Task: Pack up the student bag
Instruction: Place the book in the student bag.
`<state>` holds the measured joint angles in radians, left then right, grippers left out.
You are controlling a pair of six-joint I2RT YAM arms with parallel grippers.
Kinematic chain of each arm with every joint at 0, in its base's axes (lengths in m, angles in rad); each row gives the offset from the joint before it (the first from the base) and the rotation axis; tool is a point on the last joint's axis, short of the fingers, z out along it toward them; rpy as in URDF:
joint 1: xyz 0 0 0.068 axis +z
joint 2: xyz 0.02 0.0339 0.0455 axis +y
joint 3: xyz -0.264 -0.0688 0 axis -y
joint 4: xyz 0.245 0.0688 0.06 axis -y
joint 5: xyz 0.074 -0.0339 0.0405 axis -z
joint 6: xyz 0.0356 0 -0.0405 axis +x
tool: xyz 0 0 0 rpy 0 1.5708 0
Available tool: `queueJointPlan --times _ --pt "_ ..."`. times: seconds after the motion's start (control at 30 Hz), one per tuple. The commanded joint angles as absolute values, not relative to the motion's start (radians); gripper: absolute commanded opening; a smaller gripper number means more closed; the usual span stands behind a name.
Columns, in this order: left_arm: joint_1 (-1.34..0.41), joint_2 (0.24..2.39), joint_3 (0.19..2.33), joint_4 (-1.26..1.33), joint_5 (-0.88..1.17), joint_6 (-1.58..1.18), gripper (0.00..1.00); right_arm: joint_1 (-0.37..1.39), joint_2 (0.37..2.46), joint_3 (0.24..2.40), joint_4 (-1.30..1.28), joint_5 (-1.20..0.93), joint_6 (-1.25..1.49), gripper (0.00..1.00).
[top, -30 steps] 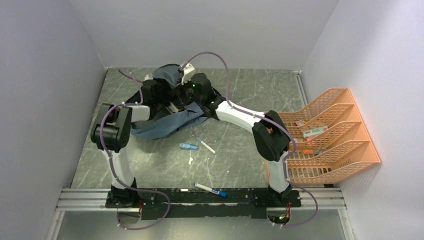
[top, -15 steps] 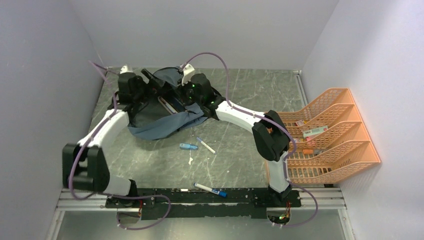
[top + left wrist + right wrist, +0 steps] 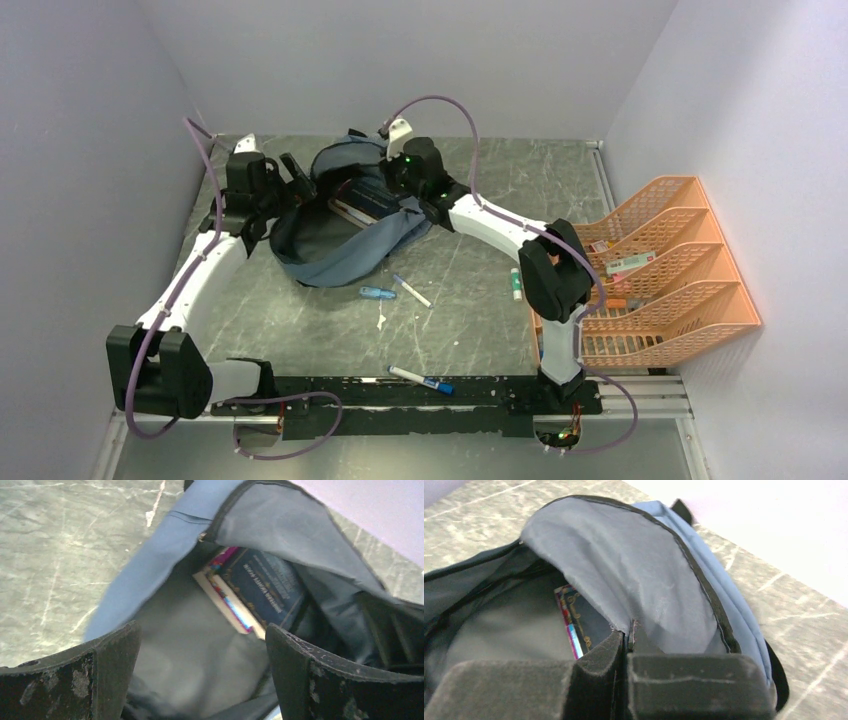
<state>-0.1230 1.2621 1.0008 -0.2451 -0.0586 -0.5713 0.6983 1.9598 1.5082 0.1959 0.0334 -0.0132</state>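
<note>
The student bag (image 3: 150,575) is soft, matt cloth.

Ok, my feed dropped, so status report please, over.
Left gripper open at bag mouth. Right gripper shut on bag flap. Book inside. Marker loose on table.

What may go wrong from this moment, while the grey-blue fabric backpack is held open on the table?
1. The right gripper is shut on only a thin edge of the flap of the soft grey-blue fabric backpack; it may slip out, and the mouth may fall closed over the dark blue book inside.
2. The left gripper is open and holds nothing, so one pinch alone keeps the mouth open; a harder pull may drag the whole bag.
</note>
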Motion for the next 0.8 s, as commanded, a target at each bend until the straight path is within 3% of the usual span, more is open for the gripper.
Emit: queueJointPlan --times 0.0,0.1,0.3,0.4,0.53,0.77 --pt "-0.117 1.264 1.029 -0.298 -0.117 -0.486 0.98 0.645 1.908 1.508 0.216 0.127 -0.092 0.00" --pt "-0.118 1.275 1.033 -0.295 -0.114 -0.480 0.98 0.643 1.920 1.529 0.161 0.066 -0.157 0.00" --pt "-0.117 1.272 1.000 -0.280 -0.129 -0.479 0.96 0.649 1.931 1.573 0.009 -0.180 -0.223 0.25" --pt "-0.118 1.270 0.979 -0.282 -0.140 -0.480 0.96 0.653 1.920 1.571 -0.037 -0.279 -0.226 0.43" --pt "-0.118 1.256 0.952 -0.282 -0.148 -0.482 0.96 0.650 1.885 1.565 -0.046 -0.278 -0.197 0.56" --pt "-0.118 1.237 0.909 -0.279 -0.181 -0.470 0.95 0.575 1.791 1.524 0.073 -0.311 0.009 0.68"
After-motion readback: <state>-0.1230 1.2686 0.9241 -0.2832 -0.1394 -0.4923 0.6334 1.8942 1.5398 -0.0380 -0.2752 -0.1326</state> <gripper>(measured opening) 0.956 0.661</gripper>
